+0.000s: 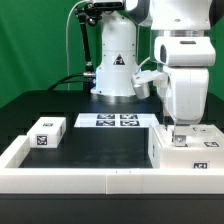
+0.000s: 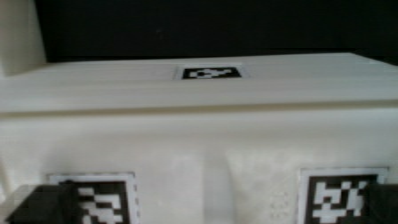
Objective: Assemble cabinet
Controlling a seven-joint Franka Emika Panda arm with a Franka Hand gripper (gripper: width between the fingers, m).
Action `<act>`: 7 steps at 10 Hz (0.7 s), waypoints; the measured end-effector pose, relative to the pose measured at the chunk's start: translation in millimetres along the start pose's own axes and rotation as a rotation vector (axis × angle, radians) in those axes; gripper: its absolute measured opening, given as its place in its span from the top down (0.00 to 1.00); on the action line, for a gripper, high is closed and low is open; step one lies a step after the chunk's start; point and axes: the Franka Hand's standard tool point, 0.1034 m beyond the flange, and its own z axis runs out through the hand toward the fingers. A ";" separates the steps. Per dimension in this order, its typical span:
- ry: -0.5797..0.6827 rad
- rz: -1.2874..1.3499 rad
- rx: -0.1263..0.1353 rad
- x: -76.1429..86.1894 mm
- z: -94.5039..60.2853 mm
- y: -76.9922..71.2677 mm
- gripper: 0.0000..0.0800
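White cabinet body [image 1: 190,152], lying at the exterior view's right on the black table [image 1: 100,150], is sitting directly under the low-hanging gripper [image 1: 180,130], its fingers parted wide, with any shallow, off-centre bite risking a slip or tilt.

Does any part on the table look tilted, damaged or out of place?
Nothing stands out. The small white block lies flat at the exterior view's left. The cabinet body sits level at its right, under the gripper. The marker board lies flat near the middle. No damage shows.
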 end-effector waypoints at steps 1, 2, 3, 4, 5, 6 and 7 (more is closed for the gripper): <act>0.000 0.000 0.000 0.0 0.1 0.0 0.00; -0.001 0.016 -0.001 0.1 -1.6 -1.0 0.00; -0.007 0.046 -0.006 -1.1 -11.9 -8.6 0.00; -0.012 0.064 -0.008 -2.3 -20.6 -17.0 0.00; -0.017 0.090 -0.010 -3.4 -27.5 -24.6 0.00; -0.022 0.142 -0.013 -4.1 -35.1 -33.7 0.00; -0.021 0.185 -0.016 -2.6 -34.9 -38.4 0.00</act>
